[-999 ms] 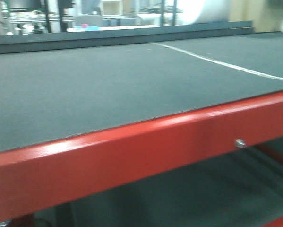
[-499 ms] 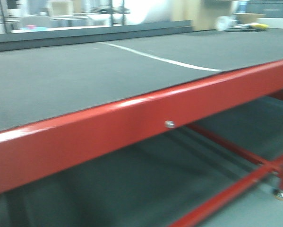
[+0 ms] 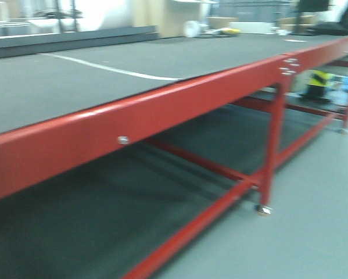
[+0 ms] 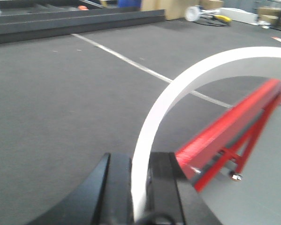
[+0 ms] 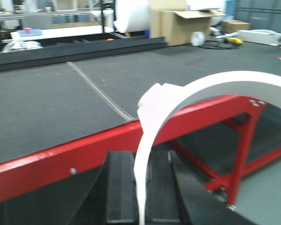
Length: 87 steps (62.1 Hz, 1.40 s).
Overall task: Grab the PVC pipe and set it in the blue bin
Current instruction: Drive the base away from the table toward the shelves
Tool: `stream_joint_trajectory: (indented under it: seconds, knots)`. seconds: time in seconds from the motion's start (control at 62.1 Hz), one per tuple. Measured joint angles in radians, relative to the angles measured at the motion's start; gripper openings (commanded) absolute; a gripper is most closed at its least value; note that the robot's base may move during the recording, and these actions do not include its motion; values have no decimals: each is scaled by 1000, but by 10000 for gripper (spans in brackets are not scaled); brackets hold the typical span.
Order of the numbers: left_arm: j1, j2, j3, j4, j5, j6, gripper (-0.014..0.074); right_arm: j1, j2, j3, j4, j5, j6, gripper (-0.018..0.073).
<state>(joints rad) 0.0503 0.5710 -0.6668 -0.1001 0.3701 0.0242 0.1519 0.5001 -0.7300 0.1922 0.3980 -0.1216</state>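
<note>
OK, left gripper (image 4: pixel 139 161): black fingers (image 4: pixel 117 187) closed onto the wall of a white PVC pipe (image 4: pixel 156 119), 1 finger on each side. The pipe wall rises out of the jaws and arcs up and over to the right, leaving the frame at the right edge. Only that curved rim shows. The bore seems to face the wrist camera, so the long axis would run forward, away from the wrist, but pipe length can't be told.

Right gripper (image 5: pixel 140 159): same picture, jaws clamped on a white PVC wall (image 5: pixel 215 82), arc going up and right, with a lumpy white patch (image 5: pixel 152 101) on the outer rim just above the fingers. Can't tell whether both wrists hold 1 piece or 2.

In both wrist views the pipe hangs over the edge of a long table with a dark grey mat top (image 3: pixel 75 87) and a red steel frame (image 3: pixel 162 110). A white line (image 3: pixel 110 70) crosses the mat diagonally. Bolt head (image 3: pixel 123 140) on the front rail, round metal foot under the leg, dark lower shelf (image 3: pixel 104 203) below. Open cardboard box (image 5: pixel 178 26) stands past the table's far side. The front view is blurred.
</note>
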Motion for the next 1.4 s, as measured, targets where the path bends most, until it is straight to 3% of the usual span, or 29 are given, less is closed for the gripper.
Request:
stream_joint_trajectory:
  seconds: [1.401]
  knots:
    - [0,0,0,0,0,0,-111,0,0,0,0,0,0,-163]
